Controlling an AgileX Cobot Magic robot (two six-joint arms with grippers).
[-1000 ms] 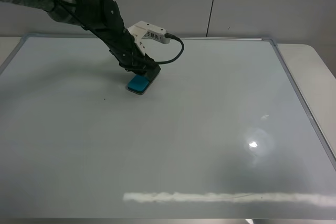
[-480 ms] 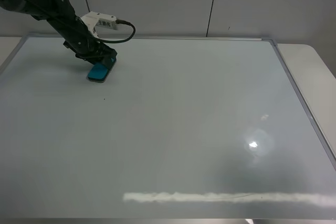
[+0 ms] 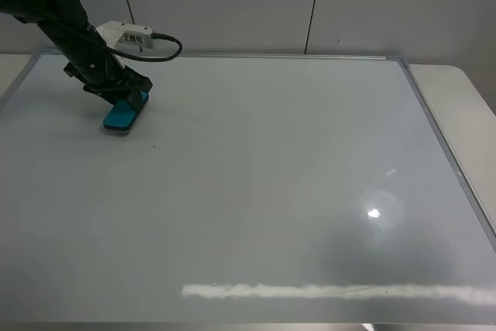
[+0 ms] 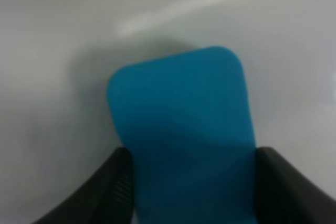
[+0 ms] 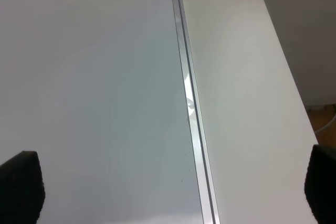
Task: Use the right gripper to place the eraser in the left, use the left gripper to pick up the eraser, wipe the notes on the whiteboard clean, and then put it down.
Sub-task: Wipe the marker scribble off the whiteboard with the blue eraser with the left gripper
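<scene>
The blue eraser [image 3: 120,116] lies flat on the whiteboard [image 3: 256,191] near its far left corner. My left gripper [image 3: 126,101] is shut on it, pressing it to the board. In the left wrist view the eraser [image 4: 181,129] fills the middle, with a black finger [image 4: 100,192] on each side. No notes show on the board, only a tiny dark speck [image 3: 153,145]. My right gripper [image 5: 173,192] is out of the exterior high view; its wrist view shows two finger tips wide apart with nothing between them, above the board's right frame [image 5: 189,103].
The whiteboard covers most of the table, with a metal frame [image 3: 442,145] around it. White table surface [image 3: 473,106] shows to the right of it. A bright light reflection [image 3: 333,292] streaks the board near its front edge. A grey wall stands behind.
My left gripper has slid the eraser across the board from the middle back towards the far left corner, and now slightly forward.
</scene>
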